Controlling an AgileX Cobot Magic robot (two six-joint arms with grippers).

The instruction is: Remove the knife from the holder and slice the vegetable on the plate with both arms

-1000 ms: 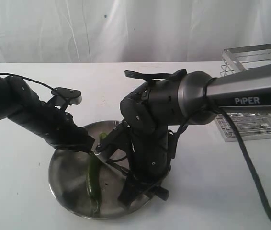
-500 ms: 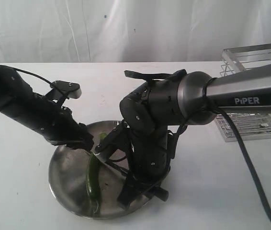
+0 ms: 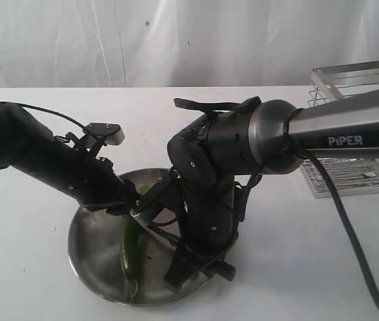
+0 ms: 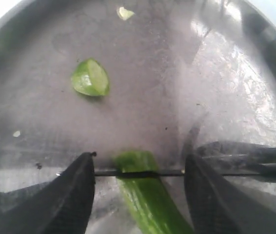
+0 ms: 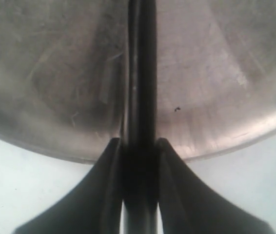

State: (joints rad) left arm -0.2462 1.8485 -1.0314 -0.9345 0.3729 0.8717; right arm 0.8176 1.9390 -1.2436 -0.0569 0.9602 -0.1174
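Observation:
The steel plate (image 3: 86, 244) holds the green vegetable (image 3: 129, 249). In the left wrist view my left gripper (image 4: 140, 171) is open, a finger (image 4: 74, 195) on either side of the vegetable (image 4: 145, 200), with gaps to both. The thin black knife (image 4: 174, 172) lies edge-down across the vegetable near its cut end. A cut piece (image 4: 90, 78) rests apart on the plate (image 4: 177, 87). My right gripper (image 5: 140, 146) is shut on the knife (image 5: 142, 73), its blade running out over the plate (image 5: 216, 87). In the exterior view the right gripper (image 3: 196, 264) is low at the plate's near right rim.
The wire holder (image 3: 357, 127) stands at the back right on the white table (image 3: 276, 267). The bulky right arm (image 3: 216, 167) leans over the plate's right half. A tiny pale scrap (image 4: 124, 12) lies near the plate's rim.
My left arm has shifted a little to the right, toward the right arm, still low over the vegetable's far end. The right arm, knife and vegetable have not visibly moved.

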